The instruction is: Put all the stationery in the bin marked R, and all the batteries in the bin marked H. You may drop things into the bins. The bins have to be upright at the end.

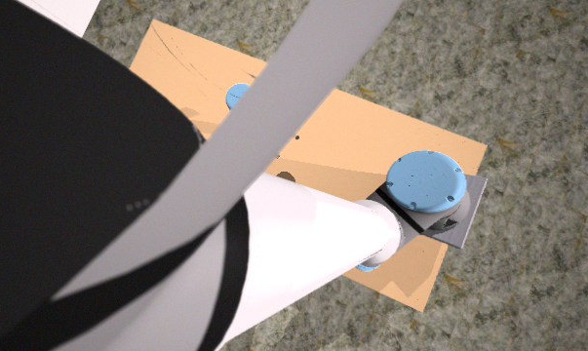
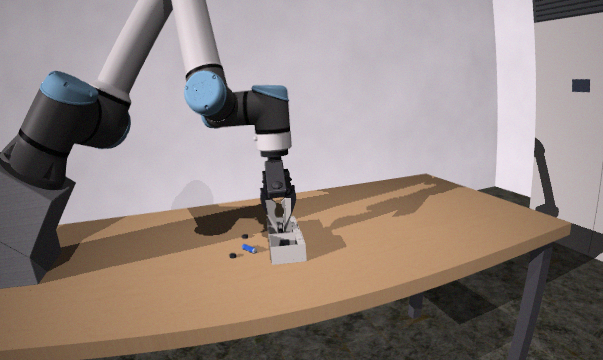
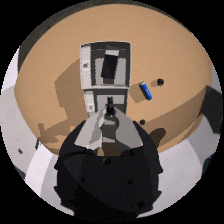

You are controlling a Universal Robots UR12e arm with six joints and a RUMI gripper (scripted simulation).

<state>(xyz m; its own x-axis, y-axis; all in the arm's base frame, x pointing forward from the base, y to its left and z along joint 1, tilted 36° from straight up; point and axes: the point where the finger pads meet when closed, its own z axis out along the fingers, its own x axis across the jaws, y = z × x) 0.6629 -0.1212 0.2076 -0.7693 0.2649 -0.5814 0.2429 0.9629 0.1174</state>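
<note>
My gripper point(image 2: 281, 229) point(image 3: 110, 107) is closed, pointing down over the rear part of the row of pale bins point(image 2: 288, 254) point(image 3: 85, 77). A small dark item appears at its fingertips in the wrist view; its kind is unclear. The bins stand upright; their letters are unreadable. The front bin holds a dark rectangular block point(image 3: 109, 66). A blue cylindrical battery point(image 2: 249, 248) point(image 3: 145, 91) lies on the table beside the bins. One small black round piece point(image 2: 232, 255) point(image 3: 160, 81) point(image 1: 297, 137) lies near it, another point(image 2: 244, 236) point(image 3: 142, 122) farther back. The rearmost bin is mostly hidden by the gripper.
The wooden table point(image 2: 156, 300) point(image 1: 396, 127) carries the bins and loose pieces. The robot's base point(image 2: 21, 225) stands at the left in the exterior view. The large arm links hide the bins and the gripper in the top view. A wall stands behind the table.
</note>
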